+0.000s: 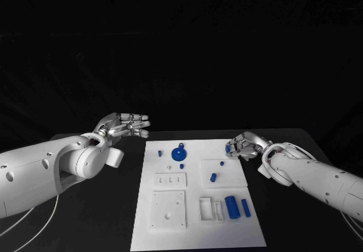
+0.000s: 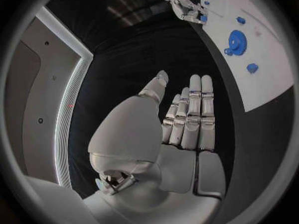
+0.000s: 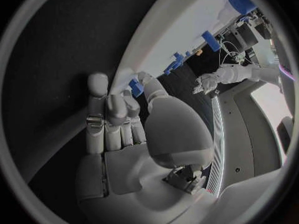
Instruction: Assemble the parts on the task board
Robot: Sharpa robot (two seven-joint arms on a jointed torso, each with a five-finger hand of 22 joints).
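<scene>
In the head view the right hand [image 1: 243,145] pinches a small blue part [image 1: 228,149] at the far right corner of the task board [image 1: 198,231], its fingers half hiding the piece. The left wrist view shows the left hand [image 2: 187,122] flat and holding nothing, off the board's left side. In the right wrist view the part [image 3: 134,87] is mostly covered by the fingers [image 3: 116,109], its shape unclear.

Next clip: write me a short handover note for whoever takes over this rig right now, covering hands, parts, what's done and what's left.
Left hand: open, fingers straight, holding nothing, off the far left corner of the task board.
Right hand: at the board's far right corner, fingers pinching a small blue part.
On the board: blue gear at the far end, small blue pieces near it, blue cylinder toward the near right.
Done: one part picked up, judging by the grip.
Left: seat the held part, then assemble the parts lying loose on the board.
</scene>
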